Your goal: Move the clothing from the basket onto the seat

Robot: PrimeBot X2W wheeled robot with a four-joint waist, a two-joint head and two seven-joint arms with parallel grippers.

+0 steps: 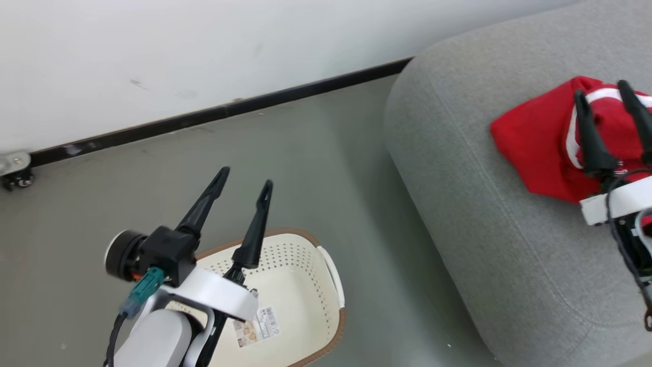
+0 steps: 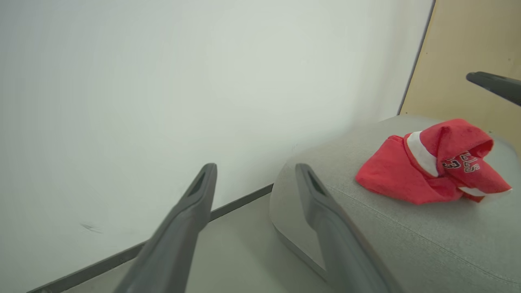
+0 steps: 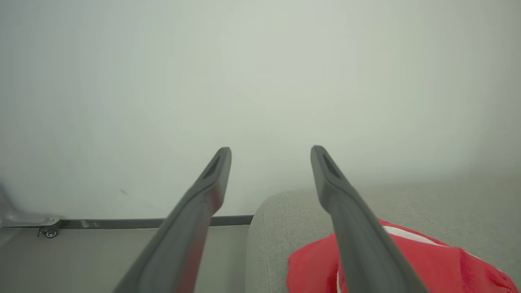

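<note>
Lying in a crumpled heap on the grey seat [image 1: 484, 229] is the red clothing [image 1: 540, 148]. It has white stripes, and the left wrist view shows dark letters with white edges on its top fold [image 2: 427, 171]. The heap sits well in from the seat's round edge [image 2: 366, 228].

The right gripper [image 1: 600, 89] hangs over the clothing. Its two dark fingers are spread wide apart, so it is open. In its own wrist view the fingers [image 3: 271, 149] point at the white wall, with the red cloth [image 3: 407, 264] and the seat [image 3: 276, 228] low down below them. I cannot tell if a finger touches the cloth.

The left gripper [image 1: 246, 177] is open too, with its fingers held apart in a V. It hangs above the basket [image 1: 300, 285], which stands on the grey floor [image 1: 305, 153] just beside the seat. The basket is cream with little holes, a brown rim and a paper sticker [image 1: 257, 326] on its inside. In the left wrist view the fingers [image 2: 255, 167] point toward the wall [image 2: 163, 81] and the seat's corner.

A dark strip [image 1: 229, 109] runs along the bottom of the wall, and a small wheel [image 1: 15, 173] sits by it at the far left.
</note>
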